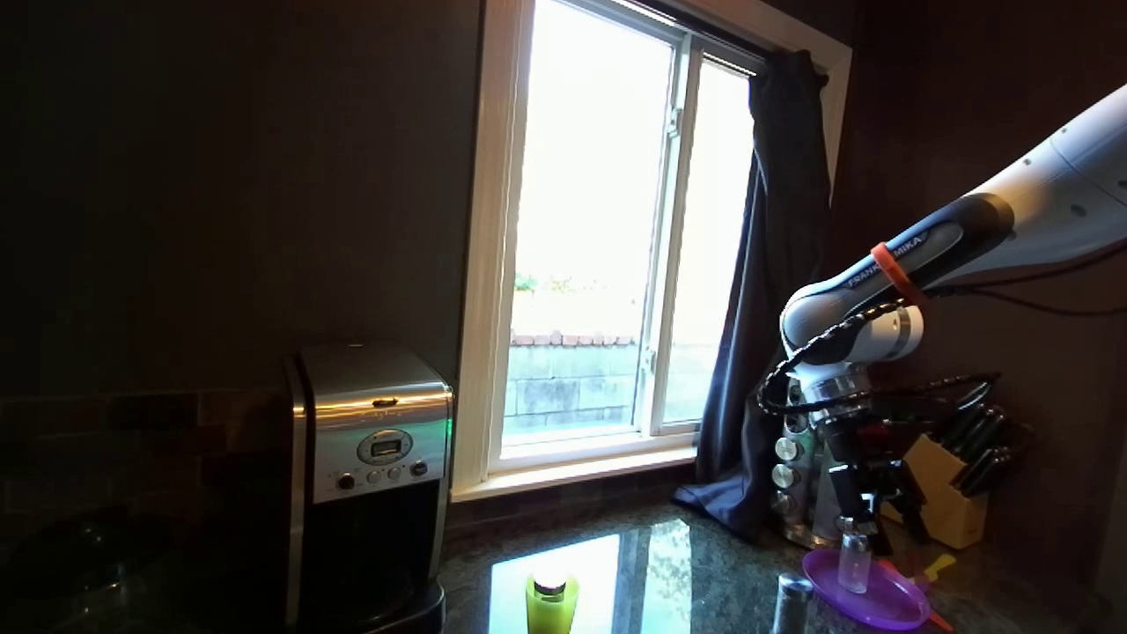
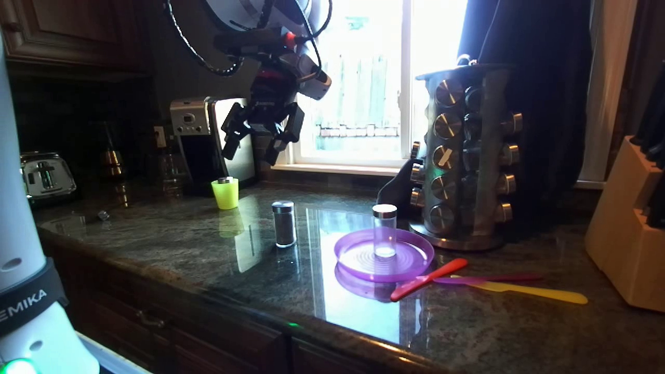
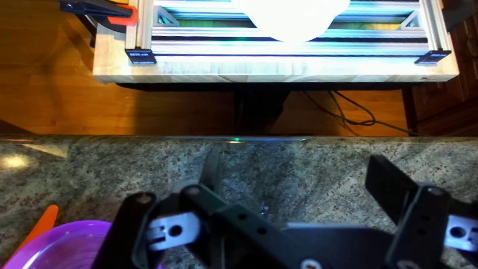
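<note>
The end effector (image 2: 250, 155) hangs above the granite tabletop (image 2: 171, 244), its 2 fingers (image 3: 388, 186) spread well apart, with the stone showing between them in the wrist view. Both exterior views show 2 upright jars with metal tops lower down: a dark jar (image 2: 285, 228), its contents nearly black, stands directly on the tabletop, and a clear jar (image 2: 385, 234) stands in the purple plate (image 2: 361, 267). In an exterior view the end effector appears just above the clear jar's top, while the wrist view puts the plate off to the lower left, partly hidden behind a finger, so which jar is closest is hard to tell. Just beside the plate lies a red knife (image 2: 430, 280) of plastic, near a pink knife (image 2: 504, 279) and a yellow knife (image 2: 540, 294) that cross each other. Farther along the tabletop a yellow-green cup (image 2: 224, 196) stands upright, and a metal lid (image 2: 225, 179) shows at its rim. A spice rack (image 2: 467, 156) rises behind the plate, next to a dark curtain (image 2: 550, 104), and a knife block (image 2: 623, 223) stands past the knives. A coffee maker (image 1: 379, 475) is near the window (image 1: 590, 220), and a toaster (image 2: 48, 174) sits farther back along the tabletop. At the top of the wrist view a metal frame (image 3: 209, 46) rests on a wooden board (image 3: 276, 71), apart from the tabletop edge.
</note>
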